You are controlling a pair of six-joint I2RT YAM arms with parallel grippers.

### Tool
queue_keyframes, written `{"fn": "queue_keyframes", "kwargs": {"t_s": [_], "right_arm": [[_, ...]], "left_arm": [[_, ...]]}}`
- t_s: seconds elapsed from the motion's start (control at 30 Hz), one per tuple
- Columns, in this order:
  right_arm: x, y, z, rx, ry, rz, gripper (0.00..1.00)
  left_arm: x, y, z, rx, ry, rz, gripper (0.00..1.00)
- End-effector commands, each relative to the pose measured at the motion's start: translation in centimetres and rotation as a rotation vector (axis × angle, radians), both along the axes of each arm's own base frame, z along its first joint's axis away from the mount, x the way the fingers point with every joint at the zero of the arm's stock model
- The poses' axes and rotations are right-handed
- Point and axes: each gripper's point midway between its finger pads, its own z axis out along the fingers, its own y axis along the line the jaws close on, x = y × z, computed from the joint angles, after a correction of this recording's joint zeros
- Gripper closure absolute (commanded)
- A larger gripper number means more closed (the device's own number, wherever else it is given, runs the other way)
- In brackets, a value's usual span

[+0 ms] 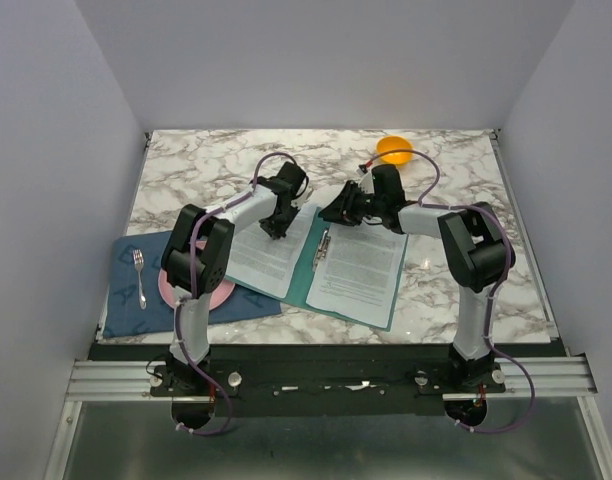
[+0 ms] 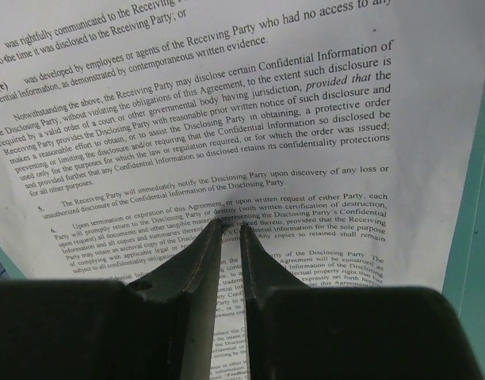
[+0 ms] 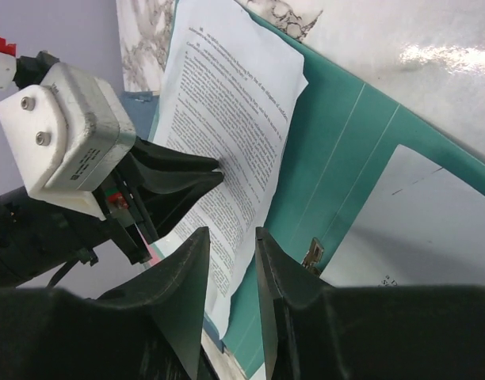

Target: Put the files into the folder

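Observation:
The teal folder (image 1: 308,272) lies open in the middle of the table, a small metal clip (image 1: 322,247) on its spine. One stack of files (image 1: 264,262) lies on its left half and another (image 1: 358,266) on its right half. My left gripper (image 1: 276,228) points down at the left stack. Its jaws are nearly together, with only a slit and nothing between them, and its tips (image 2: 231,226) touch the printed sheet (image 2: 227,119). My right gripper (image 3: 233,231) is open and empty. It hovers over the far inner corner of the right stack, beside the spine clip (image 3: 312,253).
A dark blue placemat (image 1: 126,300) at the front left carries a pink plate (image 1: 214,296) and a fork (image 1: 139,276), and the left stack overlaps its edge. An orange bowl (image 1: 394,150) sits at the back right. The two wrists are close together over the folder's far end.

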Motion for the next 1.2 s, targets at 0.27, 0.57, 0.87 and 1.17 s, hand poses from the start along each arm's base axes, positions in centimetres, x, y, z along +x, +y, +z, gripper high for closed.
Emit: {"fn": "queue_keyframes", "kwargs": {"t_s": [0.27, 0.57, 0.87, 1.17], "right_arm": [[-0.5, -0.8, -2.9, -0.085, 0.02, -0.001, 0.53], [-0.7, -0.6, -4.3, -0.09, 0.054, 0.013, 0.45], [-1.6, 0.0, -5.0, -0.052, 0.071, 0.03, 0.48], [-2.7, 1.2, -3.4, 0.031, 0.044, 0.077, 0.52]], "left_arm": [[-1.3, 2.2, -1.9, 0.09, 0.033, 0.013, 0.77], [-1.5, 2.5, -1.8, 0.099, 0.032, 0.012, 0.78], [-1.4, 2.6, -1.7, 0.106, 0.033, 0.018, 0.78], [-1.5, 3.0, -1.8, 0.123, 0.032, 0.027, 0.79]]}}
